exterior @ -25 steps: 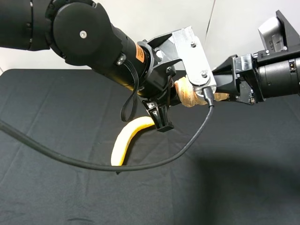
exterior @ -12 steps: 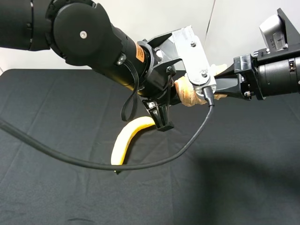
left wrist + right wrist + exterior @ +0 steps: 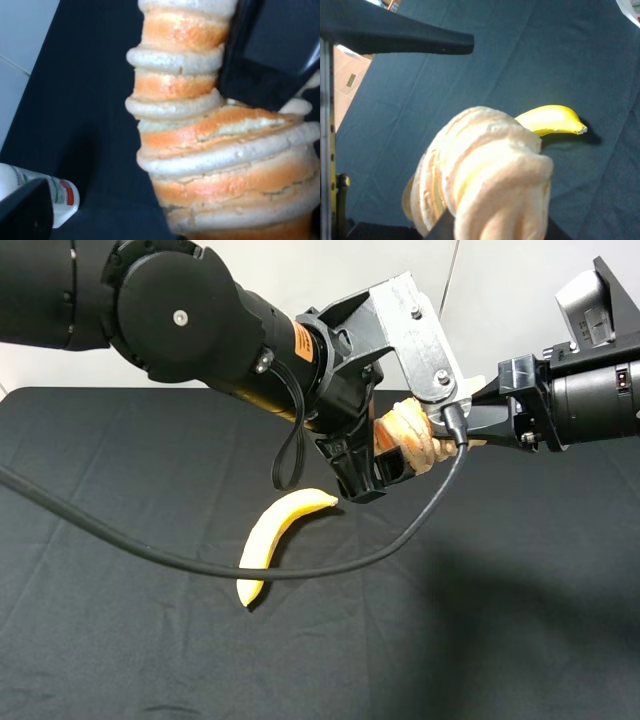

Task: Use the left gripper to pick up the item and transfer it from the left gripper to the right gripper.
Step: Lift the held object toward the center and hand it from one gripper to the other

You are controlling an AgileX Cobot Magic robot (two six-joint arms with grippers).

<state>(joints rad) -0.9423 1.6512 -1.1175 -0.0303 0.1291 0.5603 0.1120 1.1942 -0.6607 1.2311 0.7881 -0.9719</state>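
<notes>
The item, a tan ridged spiral roll, hangs in the air above the black table, between my two grippers. My right gripper comes in from the right and is shut on the roll's tapered end. My left gripper surrounds the thick end with its jaws open. In the left wrist view one finger stands well clear of the roll, and a black part lies against its other side. The roll fills the lower middle of the right wrist view.
A yellow banana lies on the black cloth table below the left arm and also shows in the right wrist view. A white bottle stands on the cloth. A loose black cable sags across the table.
The right gripper's fingers have narrowed onto the roll's tip. The left gripper has turned and shifted up and to the right, while the roll has stayed almost in place.
</notes>
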